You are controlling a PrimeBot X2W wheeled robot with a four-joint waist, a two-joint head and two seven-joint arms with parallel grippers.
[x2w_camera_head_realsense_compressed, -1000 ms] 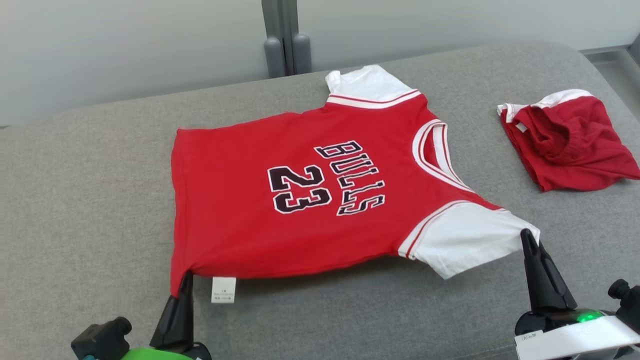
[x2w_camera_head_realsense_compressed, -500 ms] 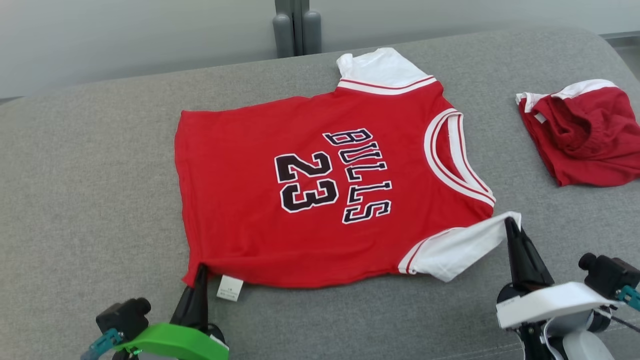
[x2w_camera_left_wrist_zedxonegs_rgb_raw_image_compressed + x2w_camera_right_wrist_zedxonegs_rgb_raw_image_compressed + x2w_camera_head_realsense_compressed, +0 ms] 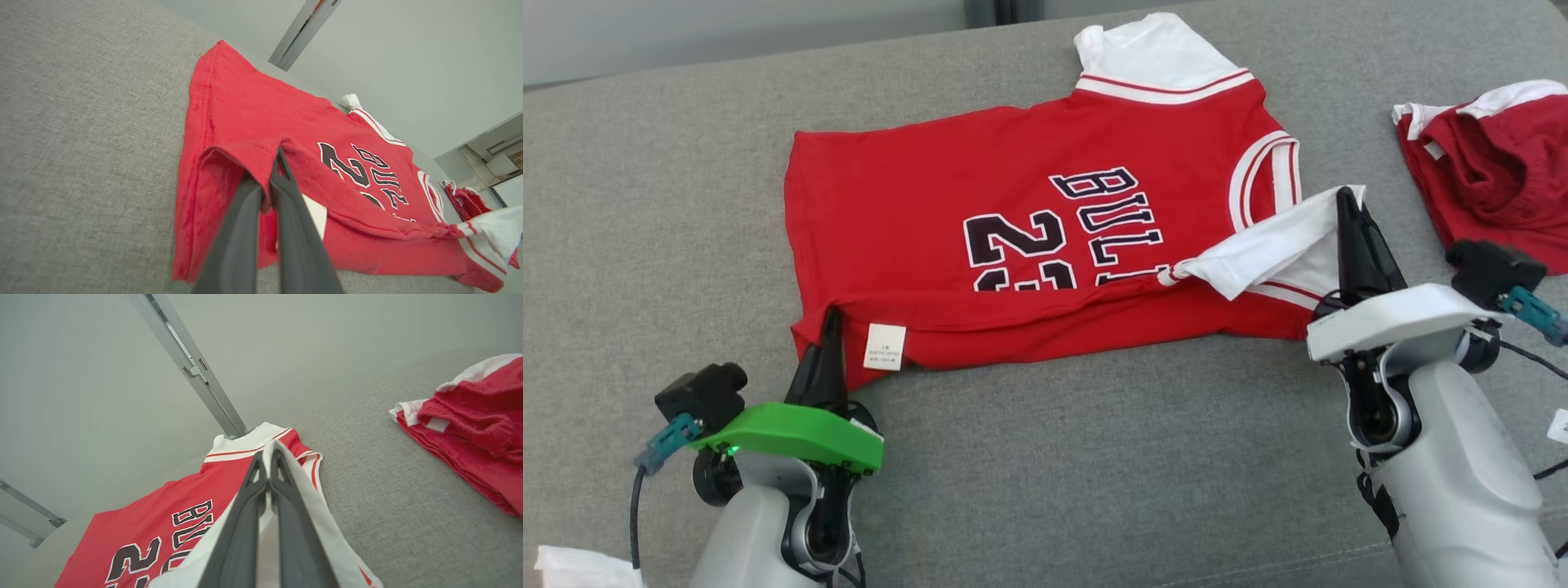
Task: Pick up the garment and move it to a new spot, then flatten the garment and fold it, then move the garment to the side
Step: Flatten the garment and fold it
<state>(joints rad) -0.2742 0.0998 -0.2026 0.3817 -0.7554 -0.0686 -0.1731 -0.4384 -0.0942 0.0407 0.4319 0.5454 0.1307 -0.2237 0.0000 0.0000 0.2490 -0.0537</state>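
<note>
The jersey (image 3: 1013, 180) lay on the worktop (image 3: 1094, 425), near edge folded over, the left gripper (image 3: 832, 317) with jaws pinched tight on its near-left hem corner, the right gripper (image 3: 1346, 198) likewise on its near-right sleeve.

I get bright, even, soft light, with a faint shadow along the near edge of the garment (image 3: 931, 188). Head view sharp; wrist views bow at their edges.

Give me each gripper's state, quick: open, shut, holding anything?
Left gripper: shut on the near hem corner of the jersey.
Right gripper: shut on the jersey's white sleeve.
</note>
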